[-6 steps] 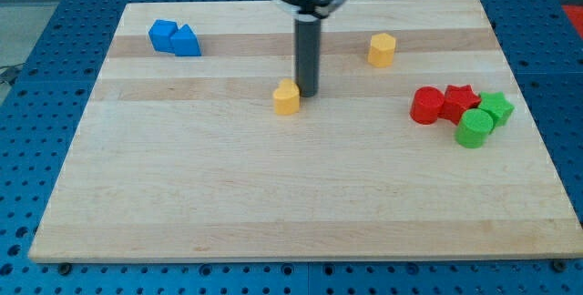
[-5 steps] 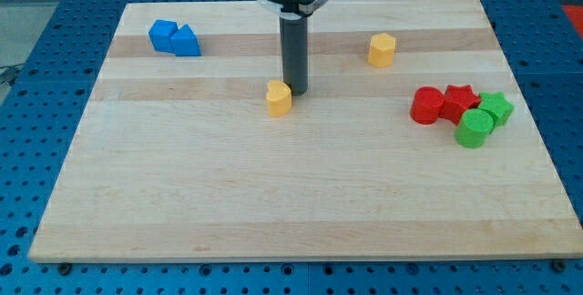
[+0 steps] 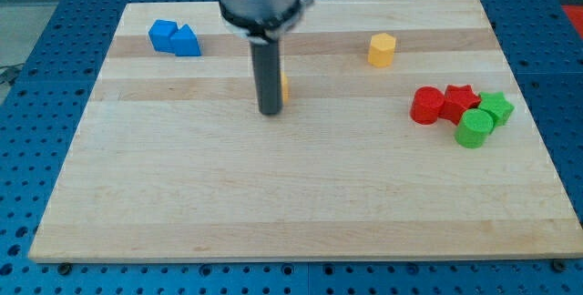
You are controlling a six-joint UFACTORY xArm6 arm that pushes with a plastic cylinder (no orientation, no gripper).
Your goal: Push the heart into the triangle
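A light wooden board (image 3: 301, 195) lies on a blue perforated table (image 3: 36, 76). All places below are given relative to this board.

A dark vertical rod comes down from a grey cylindrical mount near the top edge of the board, a little left of its centre. The rod's lower end, the tip (image 3: 270, 112), rests on the board left of centre, in the upper half. The tool is a plain rod with no jaws, so it neither opens nor closes and grips nothing.

The yellow heart block (image 3: 284, 86) is almost wholly hidden behind the rod; only a thin yellow sliver shows at the rod's right side, just above the tip. Its shape cannot be made out here, and whether the rod touches it cannot be told.

In the board's upper left corner sit two blue blocks touching each other: a blue block (image 3: 163, 34) of unclear shape on the left and the blue triangle block (image 3: 186, 41) on the right. They are well apart from the tip.

A yellow hexagon block (image 3: 382, 49) stands in the upper right part of the board.

Near the right edge, at mid-height, four blocks cluster together: a red cylinder (image 3: 426, 106), a red star (image 3: 460, 99), a green star (image 3: 496, 108) and a green cylinder (image 3: 474, 128).
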